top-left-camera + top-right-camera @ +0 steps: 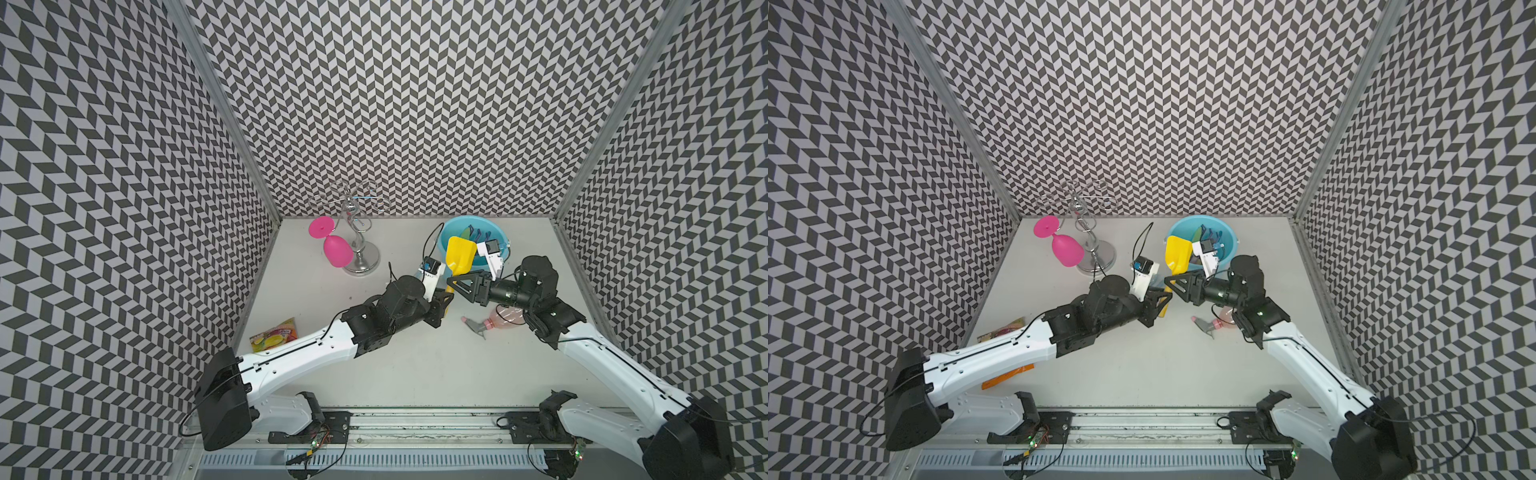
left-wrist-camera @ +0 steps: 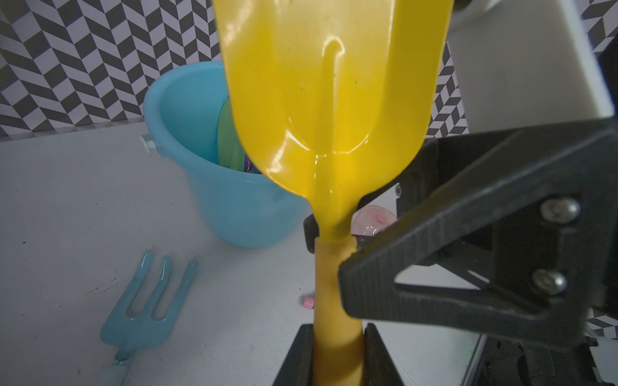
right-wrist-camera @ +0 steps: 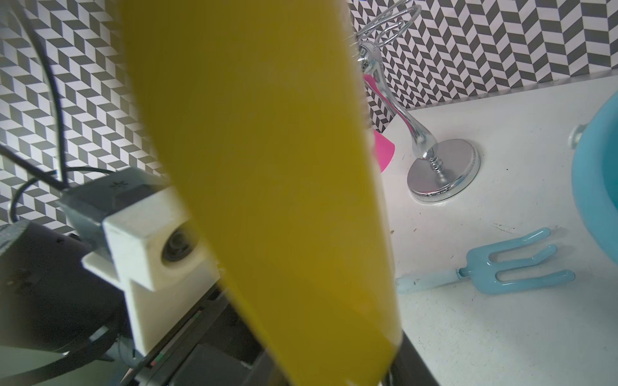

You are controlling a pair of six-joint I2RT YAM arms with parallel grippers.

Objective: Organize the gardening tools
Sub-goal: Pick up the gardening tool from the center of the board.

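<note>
Two grippers are shown at one tool just beside the blue bucket (image 1: pixel 457 220), on its robot-facing side. The yellow scoop (image 1: pixel 460 251) is held clear of the bench (image 1: pixel 415 374), blade uppermost, its blade overlapping the bucket's near rim in both top views. Its handle is pinched low down by the left gripper (image 2: pixel 337 329), jaws pressed against both sides. At the neck below the blade the handle is straddled by the right gripper (image 2: pixel 329 247); a finger is seen at each side, but whether they press on it cannot be told. Inside the bucket the green trowel (image 2: pixel 229 133) is leant against the wall, a blue rake (image 1: pixel 481 237) next to it. The pale blue fork (image 2: pixel 147 310) is laid flat on the bench just beside the bucket's base. The pink spray bottle (image 1: pixel 500 318) is laid on its side near the bucket, partly under the right arm (image 1: pixel 615 365). Well apart from the bucket are set a pink wine glass (image 1: pixel 336 249), a chrome stand (image 1: pixel 362 259) and an orange packet (image 1: pixel 274 334).
</note>
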